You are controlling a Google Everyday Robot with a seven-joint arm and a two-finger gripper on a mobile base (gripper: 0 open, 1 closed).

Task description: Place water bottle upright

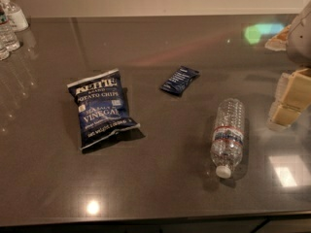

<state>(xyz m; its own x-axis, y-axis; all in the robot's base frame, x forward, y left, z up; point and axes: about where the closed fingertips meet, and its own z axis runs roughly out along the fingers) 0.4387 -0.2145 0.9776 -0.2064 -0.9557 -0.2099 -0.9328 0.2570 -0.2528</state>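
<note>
The water bottle (227, 136) lies on its side on the dark table (160, 188), right of centre. It is clear and ribbed, with a red and blue label band, and its white cap (223, 171) points toward the near edge. My gripper (287, 102), with beige pads, hangs at the right edge of the view. It is to the right of the bottle, a little farther back, and apart from it.
A blue bag of salt and vinegar chips (101, 108) lies left of centre. A small dark blue packet (179, 79) lies behind the bottle. Clear bottles (7, 35) and a white pump bottle (14, 13) stand at the far left corner.
</note>
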